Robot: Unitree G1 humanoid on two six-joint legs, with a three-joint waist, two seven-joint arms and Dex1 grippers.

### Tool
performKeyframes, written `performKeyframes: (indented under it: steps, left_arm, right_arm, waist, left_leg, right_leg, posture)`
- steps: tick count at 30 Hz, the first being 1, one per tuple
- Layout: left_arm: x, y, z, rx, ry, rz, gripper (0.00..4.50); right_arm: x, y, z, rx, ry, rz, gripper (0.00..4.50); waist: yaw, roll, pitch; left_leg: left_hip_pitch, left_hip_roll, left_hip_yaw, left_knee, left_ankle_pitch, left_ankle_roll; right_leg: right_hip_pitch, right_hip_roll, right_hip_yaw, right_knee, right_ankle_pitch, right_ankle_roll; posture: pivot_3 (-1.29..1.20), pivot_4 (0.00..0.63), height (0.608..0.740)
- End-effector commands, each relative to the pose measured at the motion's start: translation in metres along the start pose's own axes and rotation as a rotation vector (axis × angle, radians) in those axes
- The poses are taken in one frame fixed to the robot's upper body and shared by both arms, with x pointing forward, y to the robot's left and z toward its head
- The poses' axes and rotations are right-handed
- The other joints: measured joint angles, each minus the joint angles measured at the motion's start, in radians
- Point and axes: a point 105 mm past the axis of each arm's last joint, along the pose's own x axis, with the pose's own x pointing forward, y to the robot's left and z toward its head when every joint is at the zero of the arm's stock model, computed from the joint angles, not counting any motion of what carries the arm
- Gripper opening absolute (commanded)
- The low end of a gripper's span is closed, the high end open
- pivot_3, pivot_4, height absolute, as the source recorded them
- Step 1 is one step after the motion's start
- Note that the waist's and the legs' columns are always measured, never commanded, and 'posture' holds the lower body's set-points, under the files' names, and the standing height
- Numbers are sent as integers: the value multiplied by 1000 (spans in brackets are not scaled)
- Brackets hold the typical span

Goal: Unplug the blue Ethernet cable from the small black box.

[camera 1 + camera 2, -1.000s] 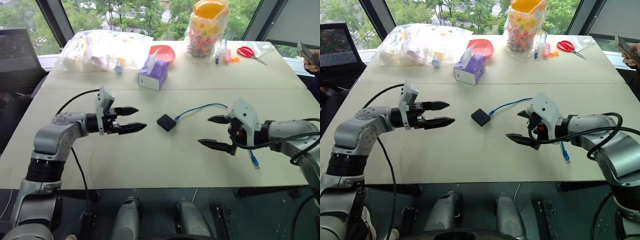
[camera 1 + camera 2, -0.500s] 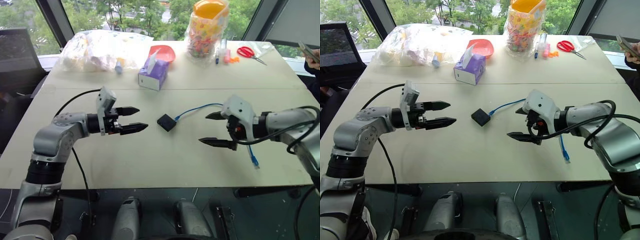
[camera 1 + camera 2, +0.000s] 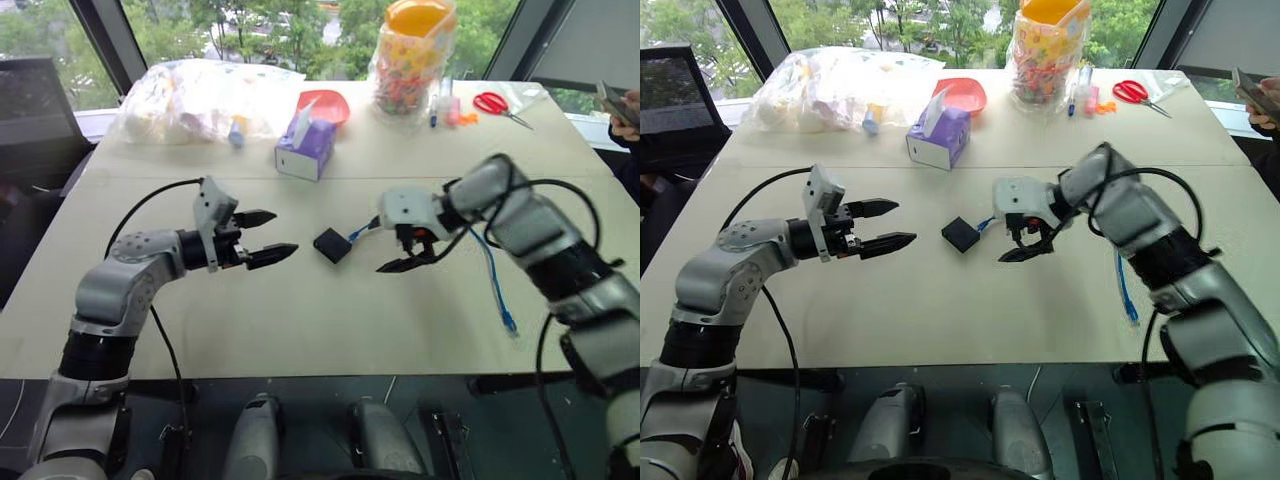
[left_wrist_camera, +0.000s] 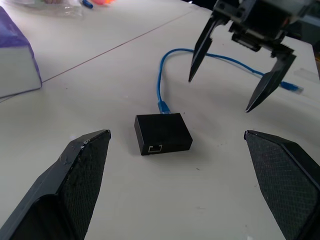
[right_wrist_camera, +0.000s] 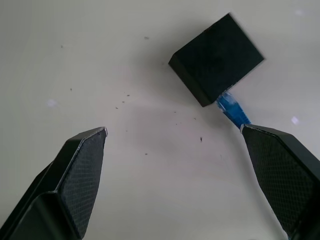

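The blue cable [image 4: 161, 82] is plugged into the black box [image 4: 163, 133] at mid-bench [image 3: 300, 330]; unplugging is not yet done. The right tool [image 3: 404, 250] hangs spread just beside the plug, empty. The left tool [image 3: 264, 236], spread, faces the box.

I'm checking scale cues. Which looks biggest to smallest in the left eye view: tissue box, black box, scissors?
1. Tissue box
2. Scissors
3. Black box
The scissors lie farther away, so their rank over the black box is unsure.
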Motion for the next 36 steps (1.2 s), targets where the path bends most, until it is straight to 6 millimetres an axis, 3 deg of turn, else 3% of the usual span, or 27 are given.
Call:
performKeyframes:
  steps: [1, 5, 13, 14, 16, 23, 24, 30, 33, 36]
  left_arm:
    - [-6, -5, 12, 44, -42, 28, 4452]
    - [-12, -11, 8, 38, -46, 63, 4452]
    - [-19, -16, 4, 26, -54, 116, 4452]
    - [-19, -16, 4, 26, -55, 119, 4500]
    - [-19, -17, 4, 25, -57, 124, 4500]
    - [-17, -14, 4, 29, -61, 134, 4500]
    - [-17, -14, 4, 31, -62, 133, 4500]
    - [-14, -10, 6, 30, -64, 125, 4500]
    - [-6, -3, 9, 15, -78, 120, 4500]
    - [2, 3, 18, 5, -112, 113, 4500]
  right_arm:
    - [2, -20, 6, -73, 41, 3, 4500]
    - [18, -36, 10, -121, 113, 6, 4500]
    - [37, -41, 0, -195, 251, -5, 4500]
    - [39, -41, 0, -197, 258, -6, 4085]
    - [41, -40, 0, -190, 257, -4, 3700]
    - [46, -37, 4, -187, 249, 29, 321]
    - [47, -36, 3, -184, 244, 32, 58]
    - [42, -47, 6, -208, 186, -89, 58]
    - [22, -67, 22, -337, 17, -396, 58]
    - [7, -69, 28, -404, -75, -610, 58]
  waist:
    - [2, 0, 0]
    - [-4, 1, 0]
    - [-4, 1, 1]
    - [-4, 1, 1]
    - [-5, 1, 0]
    - [-9, 1, 0]
    - [-10, 1, 0]
    - [-22, 1, 0]
    - [-20, 1, 1]
    - [-20, 1, 1]
  left_leg:
    - [0, 0, 0, 0, 0, 0]
    - [1, 0, 0, 0, 0, 0]
    - [3, 0, 0, 2, 1, -1]
    - [4, 0, 0, 2, 1, -2]
    - [6, 0, 0, 2, 1, -2]
    - [17, 0, 0, 1, 1, -2]
    - [17, 0, 0, 1, 1, -2]
    - [17, 0, 0, 0, 1, -2]
    - [17, 0, 0, 0, 1, -2]
    - [15, -1, -1, 0, 1, -2]
  right_leg:
    - [0, 0, 0, 0, 0, 0]
    - [-1, 0, 0, 3, 0, 0]
    - [0, 0, 0, 8, 0, 0]
    - [1, 0, 0, 8, 0, 0]
    - [3, 0, 0, 8, 0, 0]
    - [13, 0, 0, 8, -2, -3]
    - [13, 0, 0, 8, -2, -4]
    - [13, -1, 0, 8, -1, -1]
    - [13, -1, 0, 8, 0, -1]
    - [12, -1, 0, 8, -1, 0]
  posture:
    - [0, 150, 735]
    - [0, 150, 735]
    - [0, 150, 735]
    - [0, 150, 735]
    - [0, 150, 735]
    - [0, 150, 735]
    - [0, 150, 735]
    - [0, 150, 735]
    - [0, 150, 735]
    - [0, 150, 735]
